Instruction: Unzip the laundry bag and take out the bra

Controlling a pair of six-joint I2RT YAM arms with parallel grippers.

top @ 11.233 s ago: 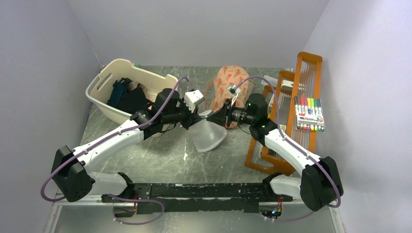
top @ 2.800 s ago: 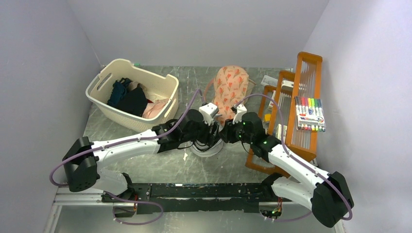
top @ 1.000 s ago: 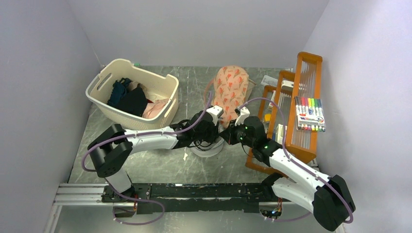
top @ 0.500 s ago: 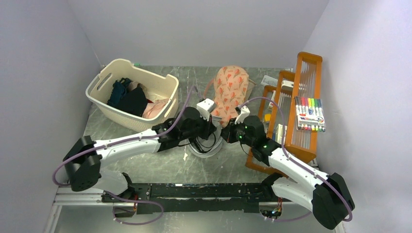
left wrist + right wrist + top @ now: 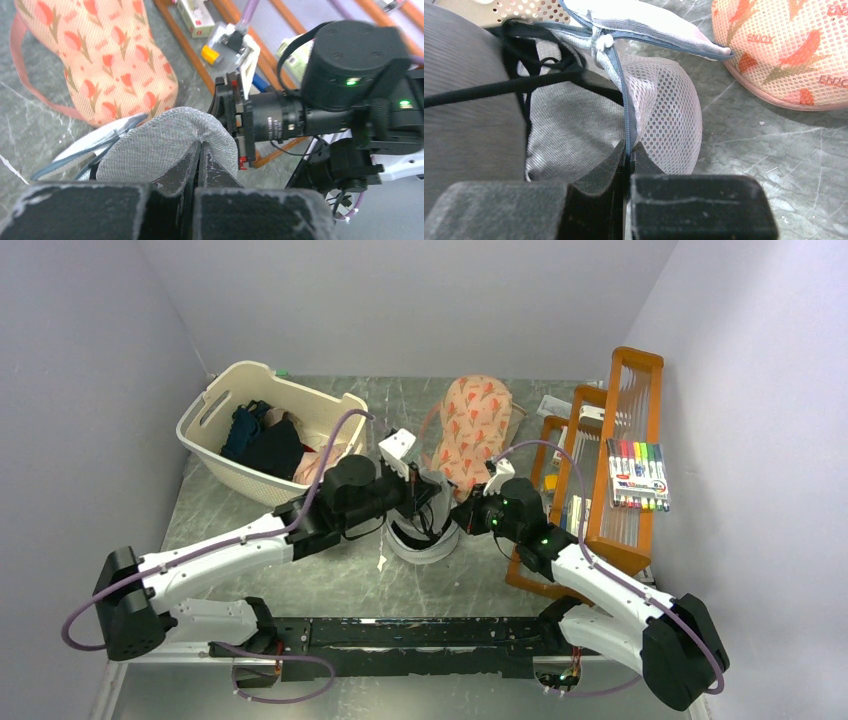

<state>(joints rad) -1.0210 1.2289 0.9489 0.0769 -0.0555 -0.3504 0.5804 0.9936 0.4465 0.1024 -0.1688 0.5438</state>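
The laundry bag [image 5: 425,546] is a white mesh pouch at mid-table, its zip open. My right gripper [image 5: 458,517] is shut on its grey zip rim [image 5: 624,107], with the white mesh [image 5: 669,115] bulging beside the fingers. My left gripper [image 5: 420,500] is shut on the bra, pinching a rounded grey-looking cup [image 5: 160,145] just above the bag. Thin black straps [image 5: 539,65] trail from the cup across the bag's opening. In the left wrist view my left gripper [image 5: 201,150] faces the right wrist, and part of the bag's rim [image 5: 85,152] lies below the cup.
A cream slotted basket [image 5: 215,405] with dark and pink clothes stands at the back left. An orange patterned pouch [image 5: 475,425] lies just behind the bag. A wooden rack [image 5: 600,490] with a pack of markers [image 5: 635,473] stands along the right side.
My left arm has drawn back and up to the left, pulling the bra's cup and straps out of the open bag. My right gripper has kept its hold on the rim.
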